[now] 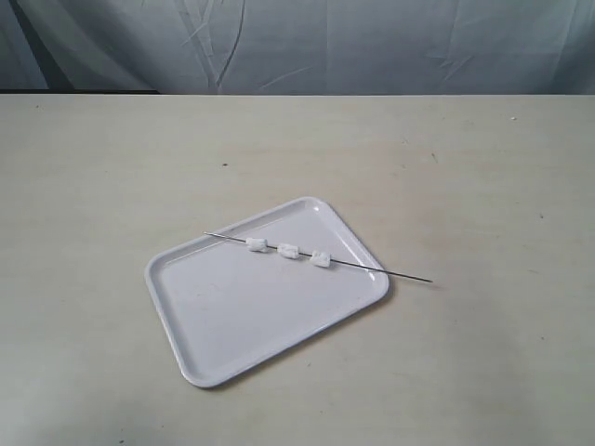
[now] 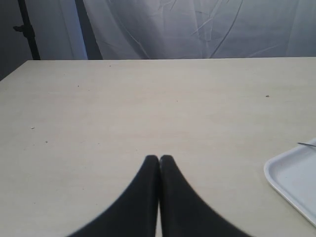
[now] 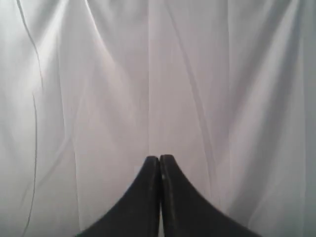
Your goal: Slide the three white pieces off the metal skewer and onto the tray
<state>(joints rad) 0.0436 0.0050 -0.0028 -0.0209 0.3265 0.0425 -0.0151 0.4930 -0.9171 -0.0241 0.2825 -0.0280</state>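
A glossy white tray [image 1: 232, 325] is shown lying at an angle on a pale tabletop [image 1: 465, 167]. A thin metal skewer [image 1: 372, 268] is laid across the tray's far side, with 1 end passing over the rim onto the tabletop. The 3 white pieces [image 1: 288, 250] are seen threaded on it in a row, above the tray. The left pincer [image 2: 159, 159] is held low over bare tabletop, its black fingers pressed together, well apart from the tray. The right pincer [image 3: 159, 159], likewise closed on nothing, is pointed at a white curtain [image 3: 148, 74].
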